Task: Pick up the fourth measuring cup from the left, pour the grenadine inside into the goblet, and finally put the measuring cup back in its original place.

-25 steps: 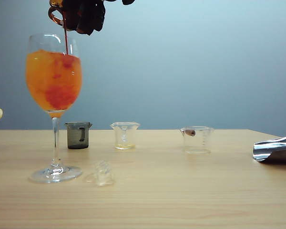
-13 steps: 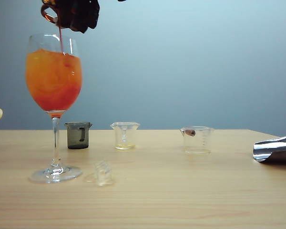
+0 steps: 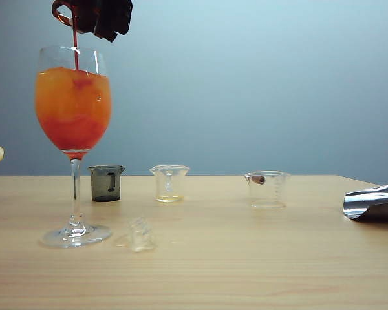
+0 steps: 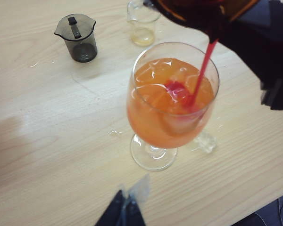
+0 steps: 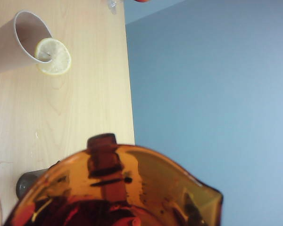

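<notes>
The goblet [image 3: 73, 103] stands at the table's left, its bowl nearly full of orange drink that is red at the bottom. Above its rim my right gripper [image 3: 100, 14] is shut on the tilted red-brown fourth measuring cup [image 3: 63, 11]. A thin stream of grenadine [image 3: 75, 48] falls from the cup's lip into the bowl. The left wrist view shows the goblet [image 4: 172, 103], the grenadine stream [image 4: 203, 70] and the measuring cup [image 4: 198, 12] from above. That cup [image 5: 118, 188] fills the near part of the right wrist view. My left gripper [image 4: 127, 212] hangs shut high above the table, holding nothing.
Behind the goblet stand a smoky grey cup [image 3: 107, 183], a clear cup [image 3: 169, 183] with a little yellow liquid and another clear cup [image 3: 267, 188]. A small clear piece [image 3: 139, 234] lies beside the goblet's foot. A shiny metal scoop is at the right edge. A paper cup [image 5: 23, 40] carries a lemon slice [image 5: 53, 56].
My right gripper and the measuring cup have shifted a little left over the goblet. The stream keeps falling, and the red has sunk toward the bowl's bottom.
</notes>
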Motion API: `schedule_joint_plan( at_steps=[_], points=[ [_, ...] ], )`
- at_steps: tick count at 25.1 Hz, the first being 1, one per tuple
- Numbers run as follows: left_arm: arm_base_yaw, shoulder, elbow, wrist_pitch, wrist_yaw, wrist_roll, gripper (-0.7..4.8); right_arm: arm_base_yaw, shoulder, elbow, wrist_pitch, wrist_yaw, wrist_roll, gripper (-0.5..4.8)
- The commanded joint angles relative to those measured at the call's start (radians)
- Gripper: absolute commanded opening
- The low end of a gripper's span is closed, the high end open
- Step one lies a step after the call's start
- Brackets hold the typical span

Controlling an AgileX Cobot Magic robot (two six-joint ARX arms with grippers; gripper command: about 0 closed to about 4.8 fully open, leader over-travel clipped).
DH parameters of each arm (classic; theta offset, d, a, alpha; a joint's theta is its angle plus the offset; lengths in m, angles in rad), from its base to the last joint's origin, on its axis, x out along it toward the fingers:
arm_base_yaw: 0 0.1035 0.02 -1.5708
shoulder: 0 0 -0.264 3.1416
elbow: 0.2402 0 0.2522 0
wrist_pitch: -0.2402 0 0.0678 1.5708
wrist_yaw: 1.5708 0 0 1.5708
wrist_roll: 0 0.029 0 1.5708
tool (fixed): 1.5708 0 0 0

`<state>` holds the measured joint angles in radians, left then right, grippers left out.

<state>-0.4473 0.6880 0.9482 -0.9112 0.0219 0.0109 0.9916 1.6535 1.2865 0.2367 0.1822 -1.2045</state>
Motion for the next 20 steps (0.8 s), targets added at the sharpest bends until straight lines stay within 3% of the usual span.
schedule_joint_plan(
  at_steps=[1,20],
  points=[
    [0.000,-0.002,0.003,0.000,-0.003,0.008,-0.05,0.002,-0.007,0.006,0.038,-0.001,-0.031,1.65],
    [0.000,-0.003,0.003,-0.016,-0.003,0.008,-0.05,0.003,-0.007,0.006,0.084,-0.008,-0.079,1.65]
  ],
)
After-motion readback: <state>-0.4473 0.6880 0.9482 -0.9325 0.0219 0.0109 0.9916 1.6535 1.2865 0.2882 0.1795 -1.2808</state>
